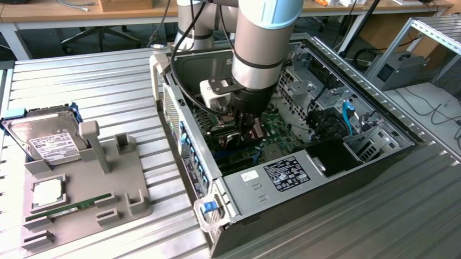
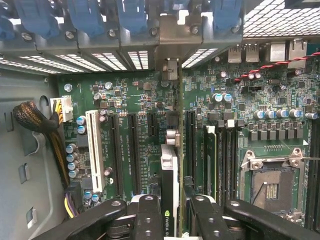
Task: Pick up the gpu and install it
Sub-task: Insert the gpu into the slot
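The grey, tubular arm reached from twelve o'clock of the exterior view into the open computer case, a boxy shell of perforated sheet steel lying on its side on a ribbed metal table. In the wrist view the gripper had its two matte black, bolt-studded fingers clamped on the gpu. The card was seen edge-on as a thin, pale strip with a dark printed face, and its metal bracket end pointed toward the case's slotted rear wall. It stood upright over the green motherboard, parallel to the long black expansion slots and lying between them. Whether its lower edge was seated in one could not be told.

A white slot, a braided cable bundle, a square steel CPU socket and glossy blue plastic latches surrounded it.

At eight o'clock of the exterior view lay a flat grey fixture with stubby posts. It carried a silver hard drive with a white label toward nine o'clock, and a narrow green memory stick toward seven.
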